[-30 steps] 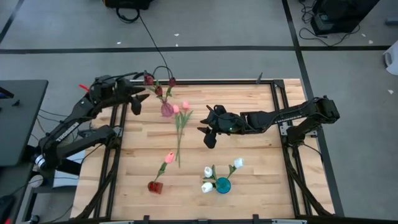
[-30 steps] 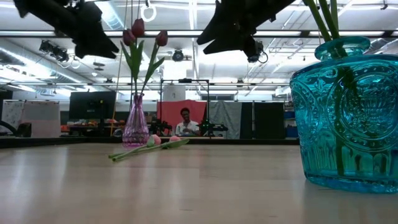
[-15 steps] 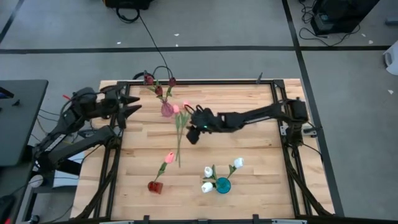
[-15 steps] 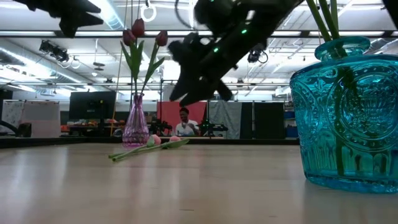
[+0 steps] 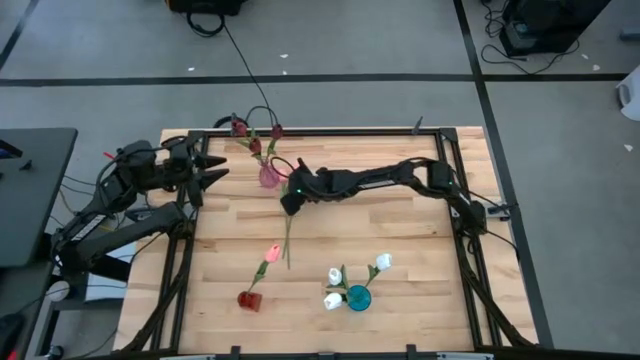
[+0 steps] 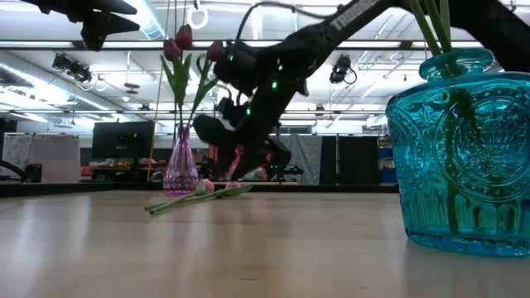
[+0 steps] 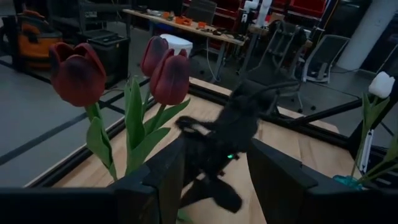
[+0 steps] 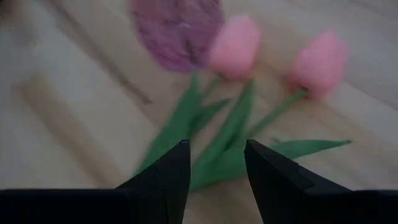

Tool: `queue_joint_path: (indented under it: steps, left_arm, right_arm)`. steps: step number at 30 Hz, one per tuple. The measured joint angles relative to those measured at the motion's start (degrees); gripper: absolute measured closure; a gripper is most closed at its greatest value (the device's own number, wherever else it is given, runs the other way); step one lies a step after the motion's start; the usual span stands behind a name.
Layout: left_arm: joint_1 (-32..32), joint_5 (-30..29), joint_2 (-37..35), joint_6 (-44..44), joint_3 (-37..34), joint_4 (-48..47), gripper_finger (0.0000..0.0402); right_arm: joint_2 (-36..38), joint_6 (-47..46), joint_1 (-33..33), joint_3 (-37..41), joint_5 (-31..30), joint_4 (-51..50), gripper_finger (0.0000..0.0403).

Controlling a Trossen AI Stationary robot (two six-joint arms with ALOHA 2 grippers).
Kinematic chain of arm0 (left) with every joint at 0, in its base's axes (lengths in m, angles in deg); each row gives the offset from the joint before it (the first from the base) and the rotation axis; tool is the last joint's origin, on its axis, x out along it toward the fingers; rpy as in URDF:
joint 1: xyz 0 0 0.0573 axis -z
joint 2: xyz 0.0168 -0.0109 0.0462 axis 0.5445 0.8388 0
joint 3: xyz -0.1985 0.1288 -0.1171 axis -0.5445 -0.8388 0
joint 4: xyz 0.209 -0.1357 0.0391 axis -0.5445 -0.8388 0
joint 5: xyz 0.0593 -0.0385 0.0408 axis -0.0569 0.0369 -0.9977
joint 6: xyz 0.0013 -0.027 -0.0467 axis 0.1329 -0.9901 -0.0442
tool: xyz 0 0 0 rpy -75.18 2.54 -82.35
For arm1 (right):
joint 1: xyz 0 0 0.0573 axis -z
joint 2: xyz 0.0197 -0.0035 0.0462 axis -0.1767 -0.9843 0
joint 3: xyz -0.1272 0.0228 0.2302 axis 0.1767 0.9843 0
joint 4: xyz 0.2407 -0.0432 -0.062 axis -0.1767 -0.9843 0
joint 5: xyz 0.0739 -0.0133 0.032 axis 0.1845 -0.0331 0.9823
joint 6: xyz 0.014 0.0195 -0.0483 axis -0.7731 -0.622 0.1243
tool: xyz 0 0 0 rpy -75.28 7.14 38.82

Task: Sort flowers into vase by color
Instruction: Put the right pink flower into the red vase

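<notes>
Two pink flowers (image 8: 235,46) lie flat on the table beside the purple vase (image 5: 268,176), their stems (image 5: 288,235) running toward the near edge. My right gripper (image 8: 216,158) is open and hovers low over those stems, one finger on each side, apart from them. The purple vase holds three dark maroon flowers (image 7: 169,78). My left gripper (image 5: 212,172) is open at the far left, held high and pointing at the purple vase. A red vase (image 5: 249,298) holds one pink flower (image 5: 272,252). A teal vase (image 5: 358,297) holds white flowers (image 5: 383,262).
A dark metal frame (image 5: 440,150) runs along the table's edges. Bare wood lies between the lying stems and the right frame rail. In the low view the teal vase (image 6: 464,157) stands large at the near right. A person sits in the room beyond the table.
My right gripper has gone toward the table's left edge and down, rolling and tipping forward, until it came over the two lying pink flowers. My left gripper drew back from the purple vase toward the left edge, then stayed still. No flower has moved.
</notes>
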Motion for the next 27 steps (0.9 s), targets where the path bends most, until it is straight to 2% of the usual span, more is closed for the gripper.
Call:
queue_joint_path:
  steps: [7,13,27]
  left_arm:
    - [0.0,0.0,0.0,0.2,0.0,-0.4,0.0223]
    - [0.2,0.0,0.0,1.4,0.0,-0.5,0.0223]
    - [0.3,-0.1,0.0,1.5,0.0,-1.6,0.0223]
  right_arm:
    - [-1.9,0.0,1.7,-1.8,-5.2,0.5,0.0239]
    - [-3.3,-0.4,2.8,-1.8,-3.3,1.9,0.0239]
    - [-4.2,-1.4,2.9,-1.2,-3.7,-0.7,0.0239]
